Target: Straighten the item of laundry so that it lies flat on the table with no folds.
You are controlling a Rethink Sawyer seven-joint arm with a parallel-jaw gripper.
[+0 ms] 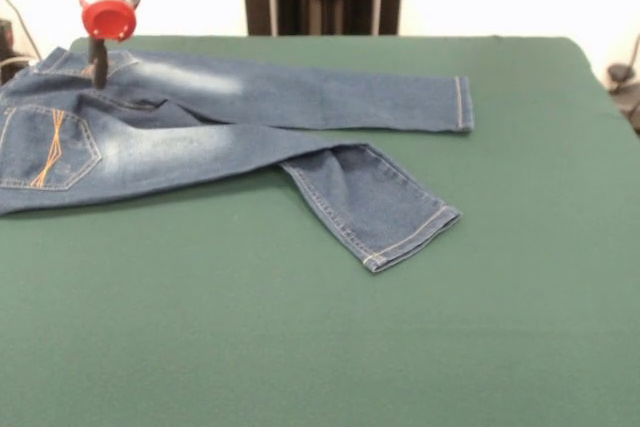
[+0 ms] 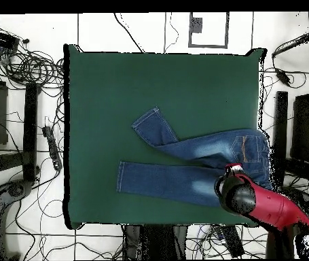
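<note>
One green table [image 1: 320,347], jeans [image 1: 230,137], cabled floor [image 2: 21,61]

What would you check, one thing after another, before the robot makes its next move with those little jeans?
1. Jeans lying flat: not ok, one leg bends off at an angle and creases.
2. Other leg straight: ok.
3. Jeans fully on the table: cannot tell, the waist reaches the edge.
4. Gripper over the cloth: ok, it is down at the waist end.
5. Grip on the denim: cannot tell.
6. Space to spread the bent leg: ok, bare green table around it.
</note>
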